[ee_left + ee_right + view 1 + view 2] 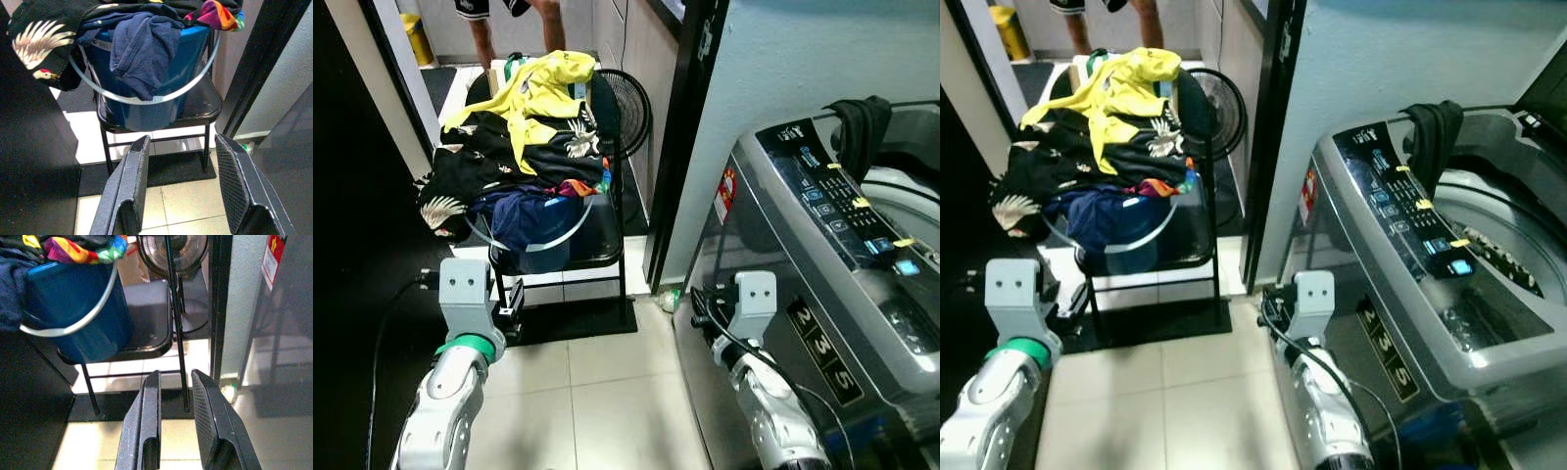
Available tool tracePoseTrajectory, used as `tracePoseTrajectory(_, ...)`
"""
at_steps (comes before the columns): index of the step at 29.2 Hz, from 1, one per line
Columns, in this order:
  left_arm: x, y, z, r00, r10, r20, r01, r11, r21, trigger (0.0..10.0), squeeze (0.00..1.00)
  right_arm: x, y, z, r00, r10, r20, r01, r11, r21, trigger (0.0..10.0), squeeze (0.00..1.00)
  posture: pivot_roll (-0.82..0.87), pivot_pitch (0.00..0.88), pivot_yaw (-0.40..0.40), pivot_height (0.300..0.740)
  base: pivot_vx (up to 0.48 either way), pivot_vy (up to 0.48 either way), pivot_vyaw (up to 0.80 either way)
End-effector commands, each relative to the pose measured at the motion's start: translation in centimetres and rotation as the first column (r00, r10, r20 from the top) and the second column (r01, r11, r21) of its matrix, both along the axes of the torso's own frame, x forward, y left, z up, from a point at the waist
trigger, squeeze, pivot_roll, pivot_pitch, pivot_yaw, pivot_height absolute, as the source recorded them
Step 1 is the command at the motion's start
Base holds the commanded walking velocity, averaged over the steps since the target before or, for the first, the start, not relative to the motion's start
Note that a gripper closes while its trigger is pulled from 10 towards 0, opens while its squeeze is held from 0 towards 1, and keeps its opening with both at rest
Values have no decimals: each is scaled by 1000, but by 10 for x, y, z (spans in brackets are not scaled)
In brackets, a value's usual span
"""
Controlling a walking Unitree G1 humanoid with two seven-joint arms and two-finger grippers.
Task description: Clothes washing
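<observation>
While the clothes [524,127] heap over the blue bucket [146,78] on the chair [597,250], soft and floppy, best pinched by a bunched fold, left gripper [188,191] gapes wide, right gripper [178,421] narrow, both empty.

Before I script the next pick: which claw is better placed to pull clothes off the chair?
Left. The left claw, open, faces the blue plastic bucket heaped with clothes on the black metal chair; the right claw sits nearer the grey washing machine.

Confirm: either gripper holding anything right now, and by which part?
Nothing held. Left gripper is open and empty; right gripper is nearly closed with nothing between its fingers.
</observation>
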State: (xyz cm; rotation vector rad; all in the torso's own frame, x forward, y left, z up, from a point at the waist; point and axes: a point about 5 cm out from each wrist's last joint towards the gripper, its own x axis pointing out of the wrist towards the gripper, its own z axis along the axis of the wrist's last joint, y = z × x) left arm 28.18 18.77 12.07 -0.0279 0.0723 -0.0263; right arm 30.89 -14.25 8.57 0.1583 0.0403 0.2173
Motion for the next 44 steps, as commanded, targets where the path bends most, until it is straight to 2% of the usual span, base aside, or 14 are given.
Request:
tracePoseTrajectory(1, -2, -1, -6, 1000, 3, -8, -3, 1000, -1, 10000, 0, -1, 3, 4, 999, 22, 30, -22, 1000, -9, 10000, 0, 111, 35, 43, 740, 0, 0, 0)
tracePoseTrajectory(10, 3, -4, 6, 999, -3, 44, 4, 1000, -14, 10000, 0, -1, 11, 5, 997, 57, 51, -56, 998, -21, 10000, 0, 100, 27, 35, 740, 276, 0, 740)
tracePoseTrajectory(19, 4, -7, 6, 998, -9, 55, 11, 999, -35, 10000, 0, 0, 13, 6, 997, 47, 60, -45, 999, -24, 10000, 0, 97, 25, 33, 740, 293, 0, 0)
tracePoseTrajectory(24, 4, -6, 5, 998, -14, 59, 16, 999, -39, 10000, 0, 0, 7, 7, 998, 10, 68, -7, 999, -35, 10000, 0, 101, 30, 36, 740, 322, 0, 0)
tracePoseTrajectory(35, 1, -7, 5, 998, -18, 57, 21, 999, -44, 10000, 0, 1, 9, 10, 996, 34, 86, -31, 999, -38, 10000, 0, 109, 34, 38, 740, 327, 0, 0)
tracePoseTrajectory(44, 2, -7, 6, 998, -23, 61, 25, 999, -43, 10000, 0, 5, 8, 18, 992, 16, 122, -13, 999, -31, 10000, 0, 113, 31, 36, 740, 322, 0, 622)
